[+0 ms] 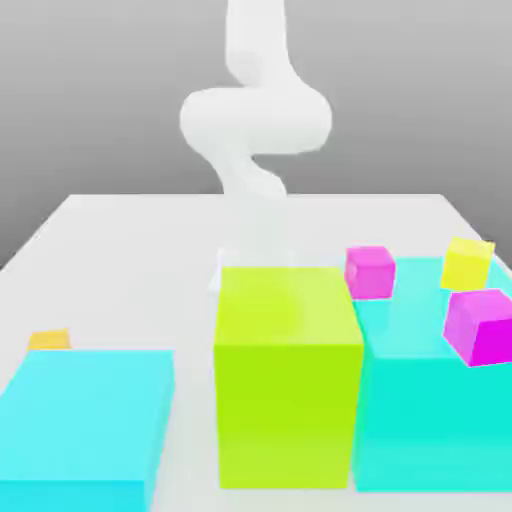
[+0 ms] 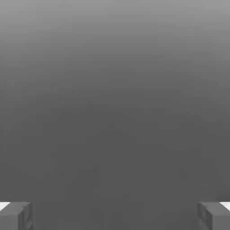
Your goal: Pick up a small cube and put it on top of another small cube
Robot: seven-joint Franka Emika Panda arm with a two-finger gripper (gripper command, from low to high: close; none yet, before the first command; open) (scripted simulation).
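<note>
Nearest the exterior camera stood a large lime-green block (image 1: 288, 370), flanked by a low cyan block (image 1: 85, 425) on that view's left and a taller cyan block (image 1: 430, 400) on its right. Behind the low block's far edge peeked the tiny orange-yellow cube (image 1: 48, 340) on the white table (image 1: 130, 250). Two magenta cubes (image 1: 369, 271) (image 1: 481, 326) and a pale lemon-yellow cube (image 1: 467, 262) sat on the taller block. In the hand view, the tool (image 2: 115, 215) was spread wide, holding nothing.

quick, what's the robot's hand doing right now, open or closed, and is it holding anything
Hand: open, fingers spread wide, nothing between them.
</note>
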